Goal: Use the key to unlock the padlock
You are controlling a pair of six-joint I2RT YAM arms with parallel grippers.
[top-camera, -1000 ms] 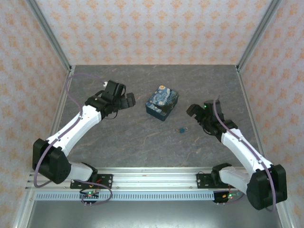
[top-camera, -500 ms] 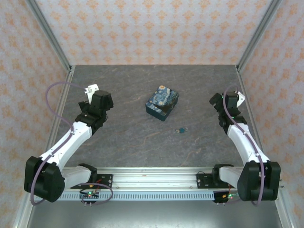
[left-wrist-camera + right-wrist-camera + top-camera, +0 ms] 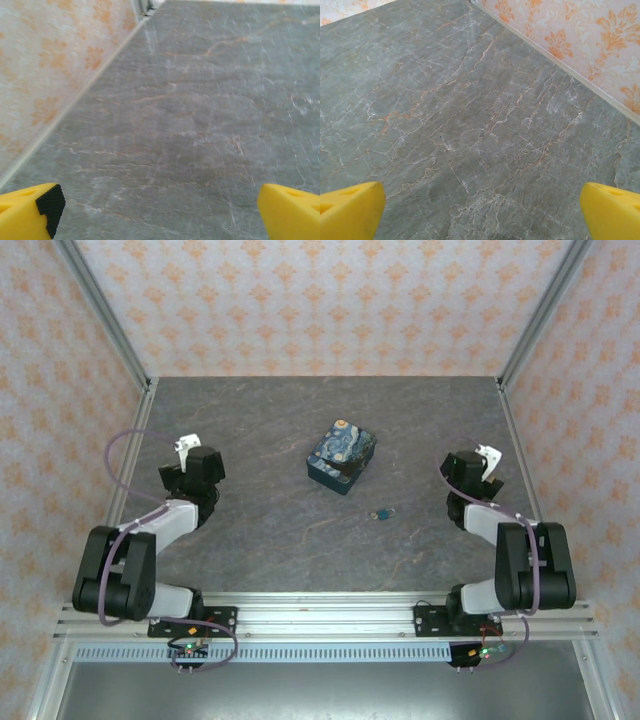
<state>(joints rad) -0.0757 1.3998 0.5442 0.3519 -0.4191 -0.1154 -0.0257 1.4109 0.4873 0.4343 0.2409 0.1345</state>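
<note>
I have both grippers wide open, holding nothing. The left gripper has its yellow fingers spread over the bare grey marble-patterned counter beside the left wall. The right gripper hangs the same way over the counter beside the right wall. The tiny teal-blue padlock with a thin metal shackle lies on the counter right of centre, nearer the right arm, near-right of the dark-blue starry-print box and not touching it.
</note>
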